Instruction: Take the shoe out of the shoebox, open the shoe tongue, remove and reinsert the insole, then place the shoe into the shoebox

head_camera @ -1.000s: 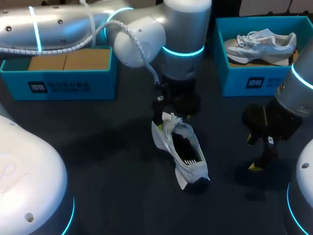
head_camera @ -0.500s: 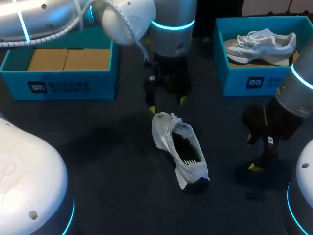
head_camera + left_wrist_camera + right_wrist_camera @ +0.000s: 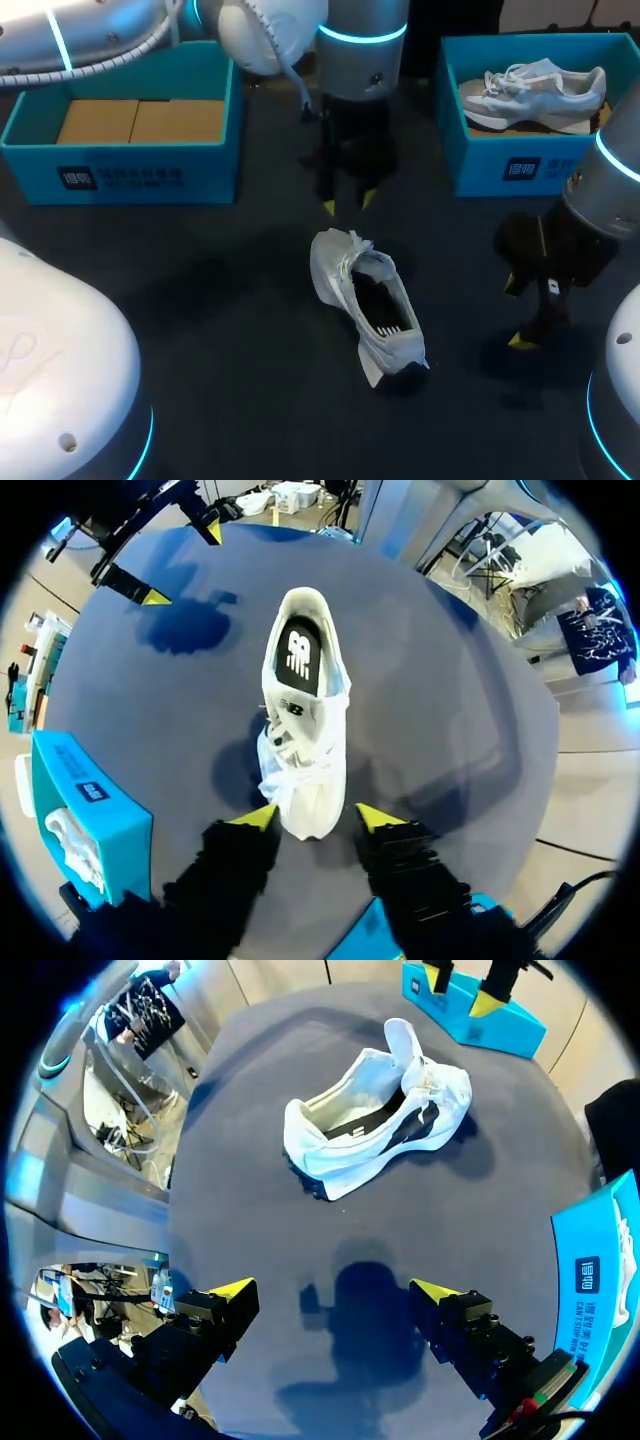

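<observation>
A white shoe (image 3: 365, 300) lies on the dark table, toe toward the back, its dark insole showing in the opening. My left gripper (image 3: 347, 203) hangs above the table just behind the toe, apart from it, fingers partly closed with nothing between them. In the left wrist view the shoe (image 3: 300, 705) lies below and ahead of the left gripper (image 3: 318, 820). My right gripper (image 3: 515, 314) stands open to the shoe's right, well clear of it. From the right wrist view the shoe (image 3: 375, 1125) lies ahead of the right gripper (image 3: 333, 1290). The teal shoebox (image 3: 120, 175) at back left holds cardboard.
A second teal shoebox (image 3: 520, 170) at the back right holds a grey-white shoe (image 3: 535, 90). Bare dark tabletop surrounds the white shoe on every side.
My left gripper has drawn back and up from the shoe's toe end toward the rear, and its fingers have come closer together. The shoe and my right arm stayed put.
</observation>
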You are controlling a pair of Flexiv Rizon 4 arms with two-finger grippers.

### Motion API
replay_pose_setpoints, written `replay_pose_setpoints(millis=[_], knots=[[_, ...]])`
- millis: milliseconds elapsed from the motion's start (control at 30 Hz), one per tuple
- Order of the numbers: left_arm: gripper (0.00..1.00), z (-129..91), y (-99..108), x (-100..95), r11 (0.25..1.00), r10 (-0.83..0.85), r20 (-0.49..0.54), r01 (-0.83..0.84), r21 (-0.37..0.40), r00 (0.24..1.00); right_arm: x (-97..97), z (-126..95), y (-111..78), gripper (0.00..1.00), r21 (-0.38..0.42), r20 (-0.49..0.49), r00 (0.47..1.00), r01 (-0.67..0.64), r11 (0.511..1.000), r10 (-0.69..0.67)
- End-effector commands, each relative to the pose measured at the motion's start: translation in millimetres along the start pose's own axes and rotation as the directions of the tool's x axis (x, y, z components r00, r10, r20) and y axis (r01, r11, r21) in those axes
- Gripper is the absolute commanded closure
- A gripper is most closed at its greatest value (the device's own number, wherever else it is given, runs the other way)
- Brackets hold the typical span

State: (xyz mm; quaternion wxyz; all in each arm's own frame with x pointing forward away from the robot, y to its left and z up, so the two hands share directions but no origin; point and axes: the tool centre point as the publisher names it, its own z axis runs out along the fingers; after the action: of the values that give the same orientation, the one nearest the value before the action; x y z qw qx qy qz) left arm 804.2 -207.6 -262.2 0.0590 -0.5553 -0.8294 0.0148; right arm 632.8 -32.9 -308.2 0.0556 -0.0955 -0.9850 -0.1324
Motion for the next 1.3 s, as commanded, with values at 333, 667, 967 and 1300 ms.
replay_pose_setpoints(millis=[333,667,967,1300], knots=[[0.61,25.4,-31.1,-9.3,0.998,0.058,-0.013,-0.057,0.029,0.998,-0.1,1.5,0.4,0.00,0.001,0.000,1.000,0.000,1.000,0.000],[0.63,49.9,-43.0,-18.2,0.997,0.065,-0.013,-0.064,0.040,0.998,-0.1,1.5,0.4,0.00,0.001,0.000,1.000,0.000,1.000,0.000],[0.65,61.7,-73.4,-14.1,0.994,0.084,-0.015,-0.083,0.075,0.996,-0.1,1.5,0.4,0.00,0.001,0.000,1.000,0.000,1.000,0.000],[0.70,60.7,-85.4,-7.6,0.992,0.097,-0.014,-0.095,0.079,0.995,-0.1,1.5,0.4,0.00,0.001,0.000,1.000,0.000,1.000,0.000]])
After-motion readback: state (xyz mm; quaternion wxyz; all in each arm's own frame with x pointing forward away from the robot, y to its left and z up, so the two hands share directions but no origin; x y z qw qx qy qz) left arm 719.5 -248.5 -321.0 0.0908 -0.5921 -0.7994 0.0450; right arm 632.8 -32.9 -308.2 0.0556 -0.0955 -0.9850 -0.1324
